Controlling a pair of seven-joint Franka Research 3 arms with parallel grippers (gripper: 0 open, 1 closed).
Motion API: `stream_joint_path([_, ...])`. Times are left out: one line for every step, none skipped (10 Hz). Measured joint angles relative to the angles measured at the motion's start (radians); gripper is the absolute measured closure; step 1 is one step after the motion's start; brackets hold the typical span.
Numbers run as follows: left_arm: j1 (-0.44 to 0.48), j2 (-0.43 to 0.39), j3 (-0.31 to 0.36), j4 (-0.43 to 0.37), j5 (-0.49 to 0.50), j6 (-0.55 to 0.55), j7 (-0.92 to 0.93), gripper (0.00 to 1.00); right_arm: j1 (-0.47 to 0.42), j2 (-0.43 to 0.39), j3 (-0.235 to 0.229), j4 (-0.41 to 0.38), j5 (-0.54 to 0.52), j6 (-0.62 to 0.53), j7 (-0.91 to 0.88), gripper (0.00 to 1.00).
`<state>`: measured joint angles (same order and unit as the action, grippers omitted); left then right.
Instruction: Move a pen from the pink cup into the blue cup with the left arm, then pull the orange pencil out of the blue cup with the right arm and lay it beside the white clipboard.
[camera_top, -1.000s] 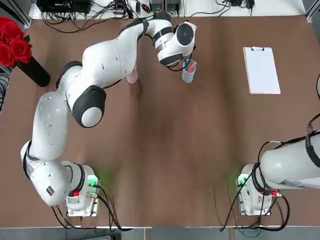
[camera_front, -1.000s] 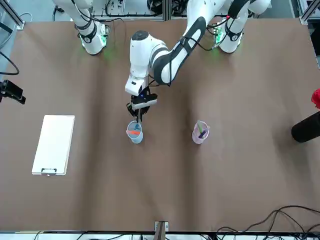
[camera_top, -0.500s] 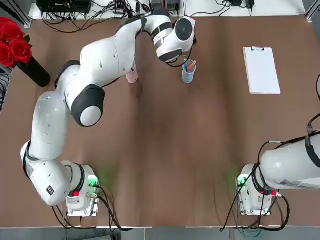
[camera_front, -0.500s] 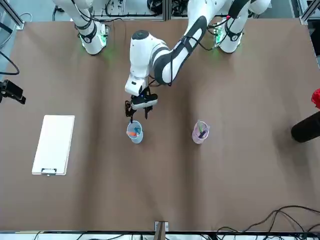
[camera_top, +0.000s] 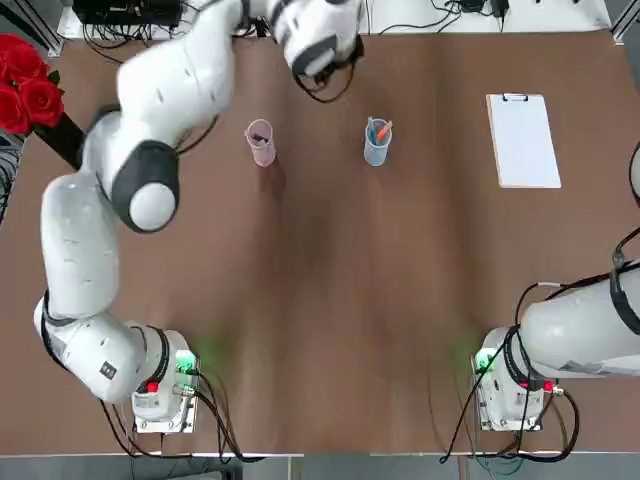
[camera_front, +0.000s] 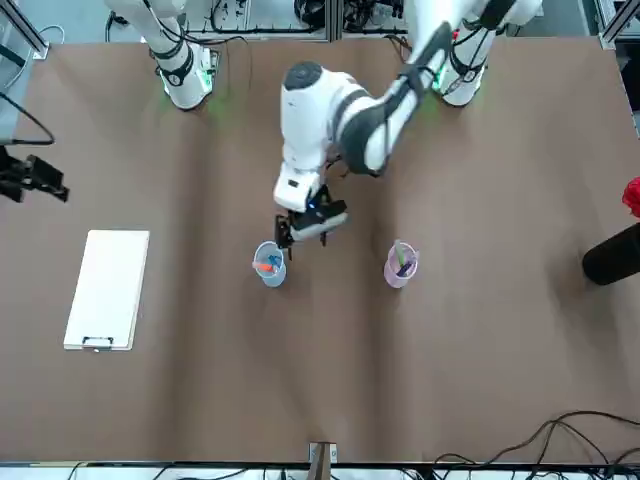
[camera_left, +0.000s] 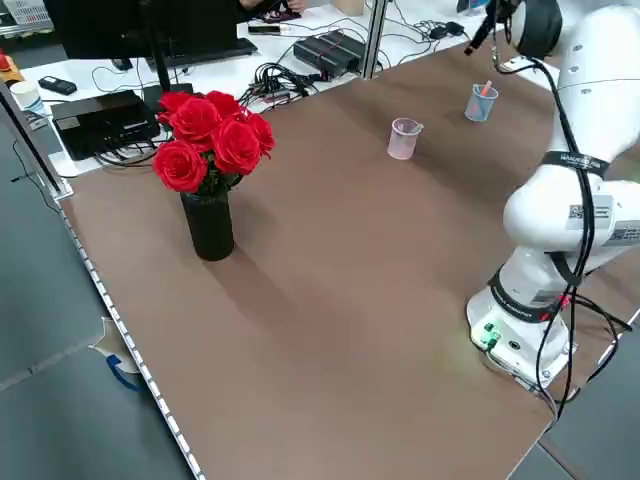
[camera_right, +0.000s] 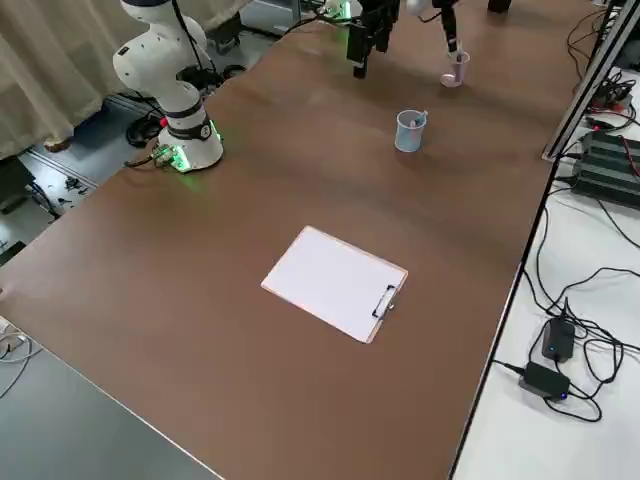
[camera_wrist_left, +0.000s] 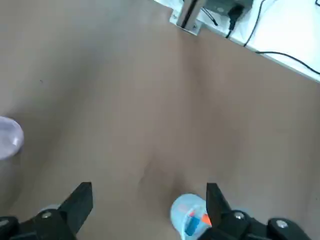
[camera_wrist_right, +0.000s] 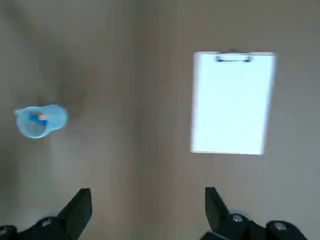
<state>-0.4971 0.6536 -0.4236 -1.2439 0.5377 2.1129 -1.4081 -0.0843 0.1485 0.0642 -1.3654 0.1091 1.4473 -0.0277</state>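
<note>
Swung leftward off the blue cup (camera_front: 269, 277) with the left hand (camera_wrist_left: 149, 185), leaving it spread and empty above the surface (camera_front: 330, 380) between that cup and the pink cup (camera_front: 396, 280), and shifted slightly inward with the right hand (camera_wrist_right: 148, 190), also spread, near the white clipboard (camera_front: 108, 285). Counted two cups, one clipboard, an orange pencil (camera_top: 384, 132) beside one blue pen (camera_front: 275, 261) in the blue cup, plus a green pen (camera_front: 399, 253) and a purple pen (camera_front: 405, 269) in the pink.

Blue cup (camera_top: 376, 152), orange pencil (camera_top: 384, 132) inside, apparently, white clipboard (camera_top: 524, 142)
</note>
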Motion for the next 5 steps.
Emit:
stream_joint_path([0.121,-0.017,-0.099,-0.016,-0.005,-0.030,0.065,0.00,0.003,0.018,0.000,-0.020,0.084,0.021,0.000,0.00])
stream_joint_path([0.248,-0.031,-0.208,-0.029,-0.006,-0.082,0.134,0.00,0.010,0.043,0.001,-0.060,0.153,0.082,-0.002,0.00])
stream_joint_path([0.363,-0.046,-0.300,-0.037,-0.008,-0.152,0.208,0.00,0.035,0.068,0.003,-0.131,0.200,0.187,-0.004,0.00])
stream_joint_path([0.432,-0.066,-0.343,-0.042,-0.015,-0.219,0.275,0.00,0.082,0.087,0.004,-0.219,0.220,0.317,-0.005,0.00])
stream_joint_path([0.452,-0.090,-0.338,-0.043,-0.037,-0.260,0.324,0.00,0.144,0.103,0.007,-0.309,0.227,0.444,-0.005,0.00])
